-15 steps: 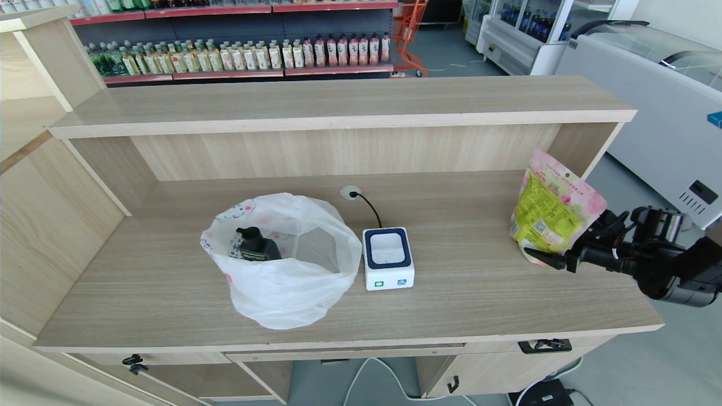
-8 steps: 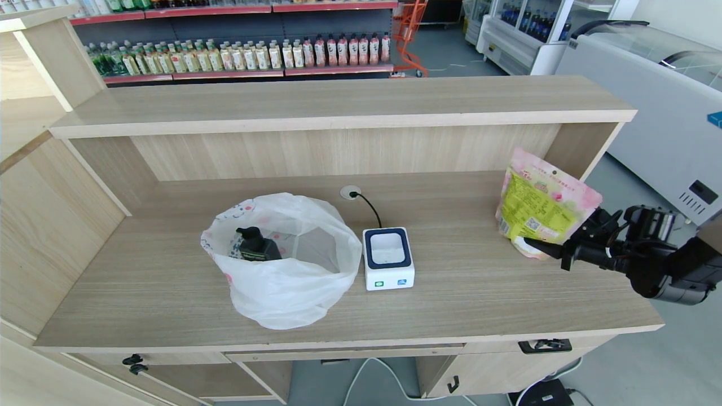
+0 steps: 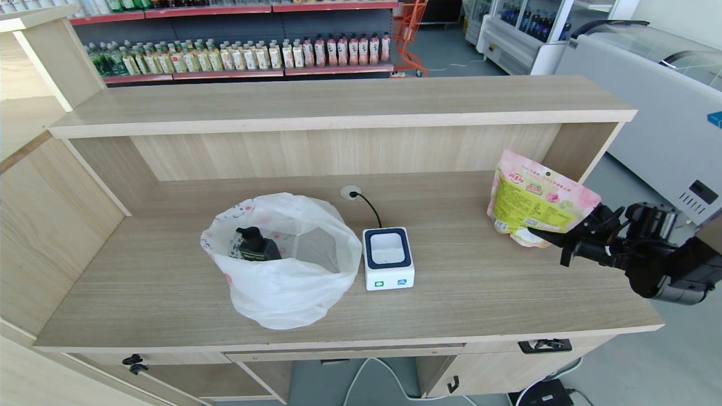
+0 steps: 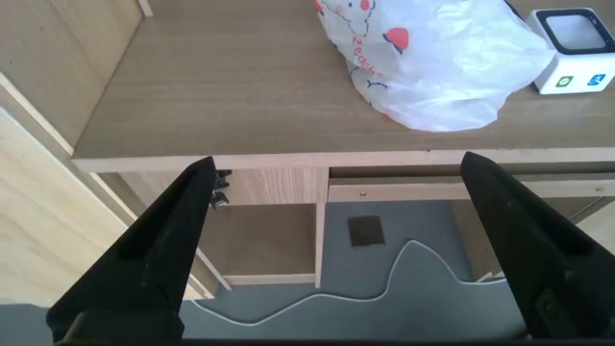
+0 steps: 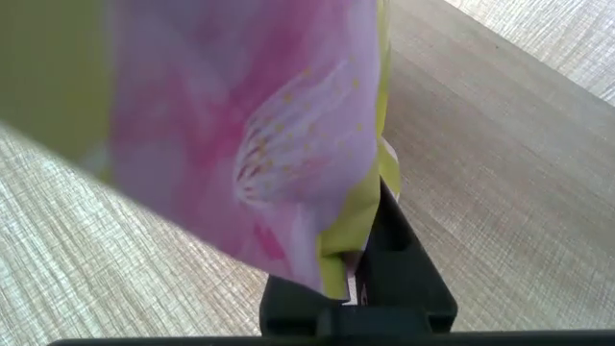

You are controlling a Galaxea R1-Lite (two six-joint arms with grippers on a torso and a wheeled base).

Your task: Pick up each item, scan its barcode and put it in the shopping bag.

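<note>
My right gripper is shut on the lower edge of a pink and yellow-green snack pouch, held upright above the counter's right end. In the right wrist view the snack pouch hangs close before the lens, pinched by a black finger. A white shopping bag stands open at the counter's middle left with a dark pump bottle inside. A white barcode scanner sits just right of the bag. My left gripper is open, above and in front of the counter's edge, with the shopping bag beyond it.
The wooden counter has a raised back wall and top ledge. A black cable runs from a grommet to the scanner. Drawers and a cable lie under the counter front. Store shelves and freezers stand behind.
My right gripper has closed on the snack pouch. The bag, bottle and scanner have not moved.
</note>
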